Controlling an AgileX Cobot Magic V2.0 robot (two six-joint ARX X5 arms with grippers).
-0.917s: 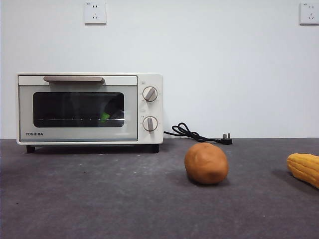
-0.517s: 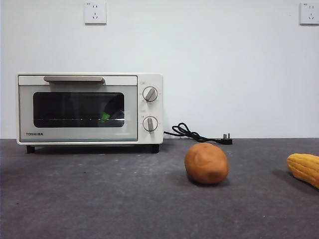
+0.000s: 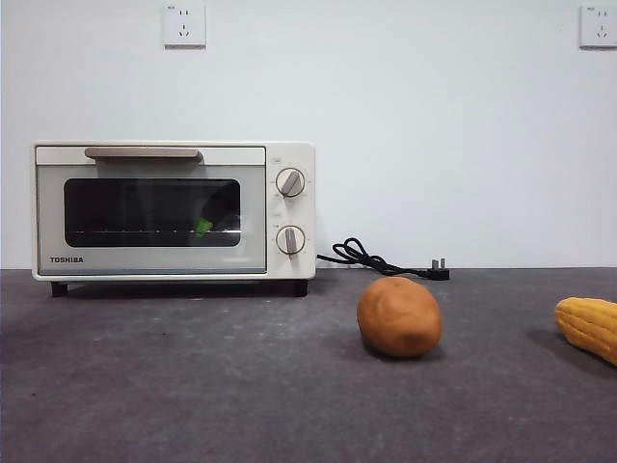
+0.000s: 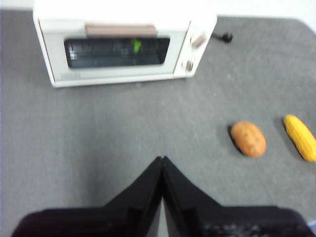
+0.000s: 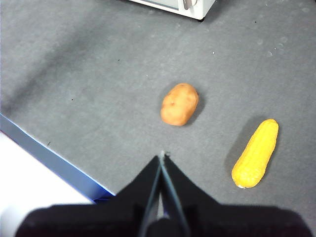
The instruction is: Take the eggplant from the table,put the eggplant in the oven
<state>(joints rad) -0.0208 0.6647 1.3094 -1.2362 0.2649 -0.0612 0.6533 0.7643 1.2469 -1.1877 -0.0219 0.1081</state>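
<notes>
Both of my grippers are hanging above the table (image 3: pixel 193 386), well back from the oven (image 3: pixel 174 210), and neither is holding anything. I am seeing the left gripper (image 4: pixel 162 159) with its jaws pressed together, pointing toward the oven front across bare table. I am seeing the right gripper (image 5: pixel 161 155) pinched to a thin slit, sitting farther from the oven, near the potato (image 5: pixel 179 103) and the corn cob (image 5: pixel 256 153).

I am finding the eggplant (image 3: pixel 203 227) already inside the oven, behind the closed glass door (image 3: pixel 151 212); only its green stem end is showing clearly through the glass, the dark body blending into the interior. I am judging the task as good as done.

Little is looking risky now, though I am watching two things. If either arm is sweeping low while retracting, the right one could be knocking the potato or corn cob, both lying loose beside the oven. If I am reaching toward the oven needlessly, the left one could be bumping the handle (image 3: pixel 143 152) and pulling the door open.
</notes>
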